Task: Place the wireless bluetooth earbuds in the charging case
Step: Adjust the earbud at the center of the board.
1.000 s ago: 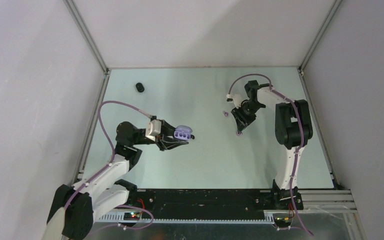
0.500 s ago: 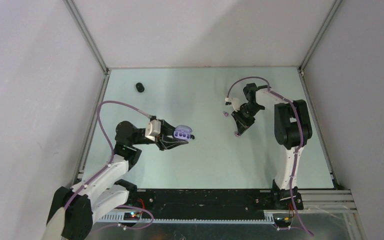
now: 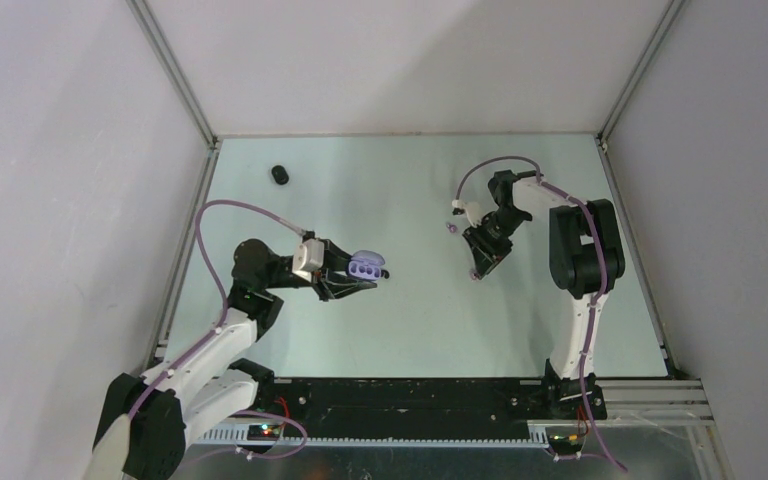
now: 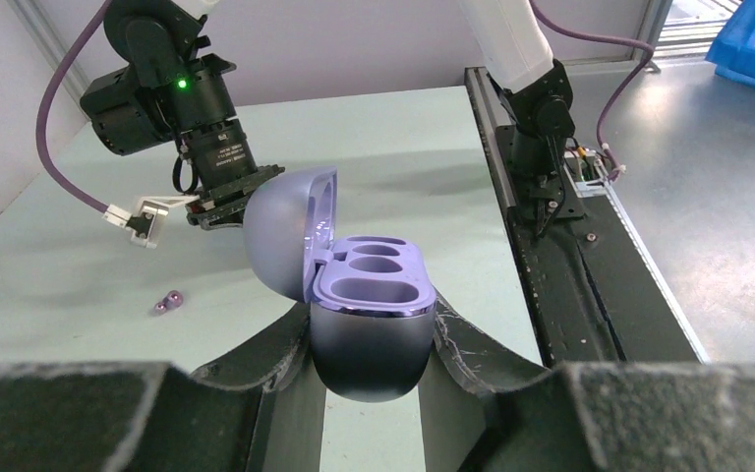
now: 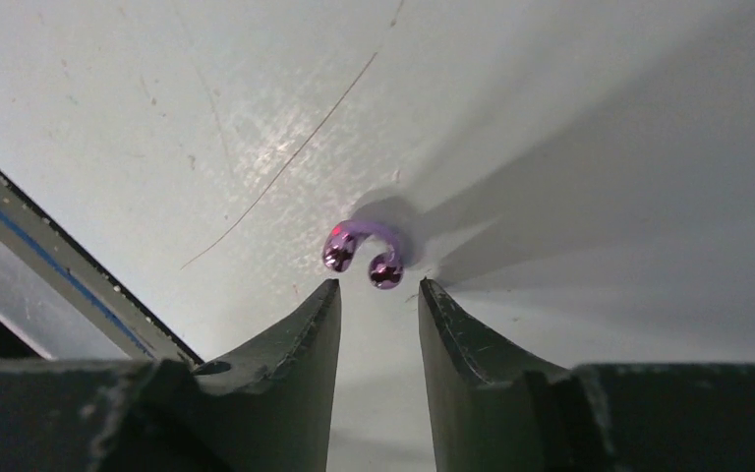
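in the overhead view the left gripper (image 3: 360, 272) sits left of centre over the pale table (image 3: 410, 330), its jaws clamped on the lower half of a lilac charging case (image 3: 367, 266). the left wrist view shows that grip close up. the case's rounded base is pinched between the two dark fingers (image 4: 265, 359) at the bottom centre of the frame. the case stands upright, with its lid hinged open and tipped back toward the upper left. several rounded wells face up in the base.

the right gripper (image 3: 477, 266) is right of centre in the overhead view, pointing down at the table and toward the lower left of the frame. in the right wrist view its jaws stand apart with a narrow gap and nothing between them. just beyond the fingertips (image 5: 307, 324), in the middle of that frame, a purple earbud (image 5: 362, 253) lies on the table. it is a shiny c-shaped piece with a small ball at each end, both balls turned toward the gripper. it lies just ahead of the tips, outside the gap.

a second purple earbud (image 3: 450, 228) lies on the table just up and left of the right gripper in the overhead view. the left wrist view has it at the left of the frame, below the right arm's wrist. both earbuds are well apart from the case. a small black object (image 3: 280, 175) rests near the upper left corner of the table, too small to make out.
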{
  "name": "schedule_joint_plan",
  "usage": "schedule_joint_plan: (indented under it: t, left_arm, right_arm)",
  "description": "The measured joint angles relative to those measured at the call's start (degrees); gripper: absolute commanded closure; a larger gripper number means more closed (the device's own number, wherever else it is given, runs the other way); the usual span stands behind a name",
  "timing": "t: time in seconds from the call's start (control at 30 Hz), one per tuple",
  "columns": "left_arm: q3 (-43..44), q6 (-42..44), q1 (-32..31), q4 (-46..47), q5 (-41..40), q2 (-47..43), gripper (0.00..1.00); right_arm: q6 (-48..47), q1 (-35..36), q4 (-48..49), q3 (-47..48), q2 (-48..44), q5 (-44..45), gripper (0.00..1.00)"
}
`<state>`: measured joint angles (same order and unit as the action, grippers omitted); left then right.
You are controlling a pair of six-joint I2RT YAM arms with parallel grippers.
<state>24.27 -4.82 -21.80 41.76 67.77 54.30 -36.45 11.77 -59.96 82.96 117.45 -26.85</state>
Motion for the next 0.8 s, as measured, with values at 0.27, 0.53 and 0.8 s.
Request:
schedule_joint_plan:
  t: [0.27,0.53,0.8]
  left_arm:
    - [0.5,0.9,0.0,-1.7,0.0,0.0,1.0]
    - [0.6,1.7,0.0,-3.1,0.0,-0.2,1.0]
    - [0.6,2.3,0.0,-3.9,0.0,-0.5,1.0]
  right_arm:
    - [-1.1,0.5,-3.0,0.0,0.0,-2.1,0.57]
    - [-2.8,1.8,-5.4,0.0,-0.3,-3.8,0.58]
    - [-3.4,5.0,-6.9,0.0,-3.1,-4.4,0.61]
